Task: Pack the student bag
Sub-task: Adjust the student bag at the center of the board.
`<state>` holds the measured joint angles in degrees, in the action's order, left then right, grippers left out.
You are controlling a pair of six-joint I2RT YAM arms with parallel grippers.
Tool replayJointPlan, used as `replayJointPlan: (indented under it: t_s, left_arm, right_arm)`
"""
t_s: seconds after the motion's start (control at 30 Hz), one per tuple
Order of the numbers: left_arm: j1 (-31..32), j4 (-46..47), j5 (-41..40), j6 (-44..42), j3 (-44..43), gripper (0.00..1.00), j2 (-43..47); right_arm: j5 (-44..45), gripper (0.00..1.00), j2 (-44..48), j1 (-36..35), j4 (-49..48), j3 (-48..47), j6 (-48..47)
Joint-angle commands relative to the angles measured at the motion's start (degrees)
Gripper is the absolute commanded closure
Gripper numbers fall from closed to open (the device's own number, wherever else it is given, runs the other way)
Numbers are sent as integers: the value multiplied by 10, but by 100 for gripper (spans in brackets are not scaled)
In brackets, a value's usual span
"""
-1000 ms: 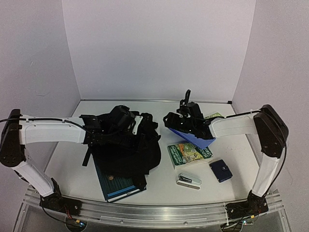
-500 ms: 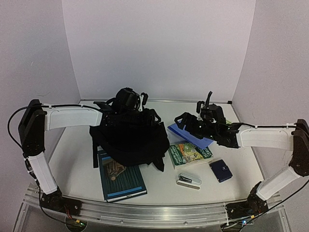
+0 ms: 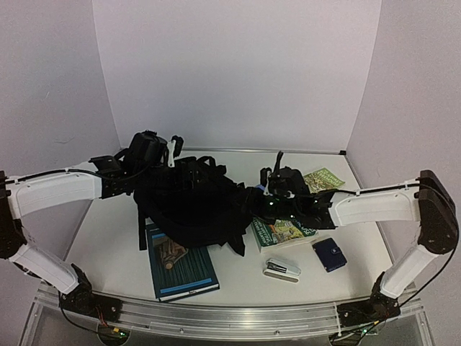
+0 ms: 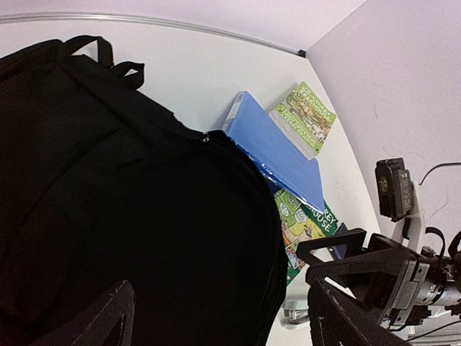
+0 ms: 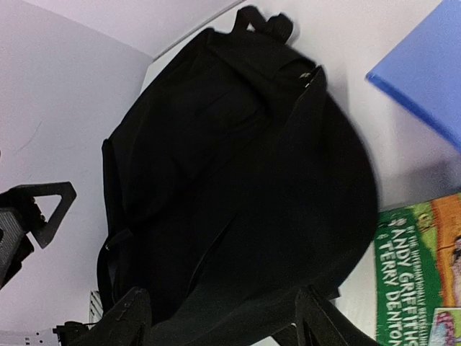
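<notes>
The student bag (image 3: pixel 191 205) is a large black backpack lying flat in the middle of the table, its straps (image 4: pixel 108 54) toward the back wall. My left gripper (image 3: pixel 173 148) hovers above the bag's back left corner, open, its fingers (image 4: pixel 108 317) wide apart over the black fabric (image 4: pixel 144 216) and holding nothing. My right gripper (image 3: pixel 258 198) sits low at the bag's right edge. Its jaws also stand open, the fingers (image 5: pixel 130 317) spread above the bag (image 5: pixel 238 180) without pinching it. Whether the bag's zipper is undone cannot be told.
A blue folder (image 4: pixel 277 144) lies to the right of the bag. One green book (image 3: pixel 322 179) lies behind it and another green book (image 3: pixel 288 232) in front. A teal book (image 3: pixel 180 267), a stapler (image 3: pixel 282 269) and a navy wallet (image 3: pixel 330 254) lie near the front.
My left gripper opened, let go of the bag and drew back to the left. My right gripper swung left to the bag's right edge. The bag settled flat beside the blue folder.
</notes>
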<state>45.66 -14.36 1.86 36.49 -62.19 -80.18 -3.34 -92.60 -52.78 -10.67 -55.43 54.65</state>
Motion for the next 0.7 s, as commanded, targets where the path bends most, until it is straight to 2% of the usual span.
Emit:
replayJointPlan:
  t_s: [0.0,0.3,0.47,0.57,0.67]
  left_arm:
    - [-3,-26,-37,12,31,16,40]
    - [-3,-27,-33,3,43,16,44]
    - [-3,9,33,-17,49,16,33]
    - [-2,32,91,-32,44,16,12]
    - [12,46,124,-46,33,16,-17]
  right_arm:
    - [-10,43,-34,-21,-5,-31,36]
    - [2,79,-50,-25,-6,-29,44]
    - [10,97,-55,-26,-9,-14,48]
    - [12,100,-54,-25,-33,9,53]
    - [5,100,-51,-25,-103,49,53]
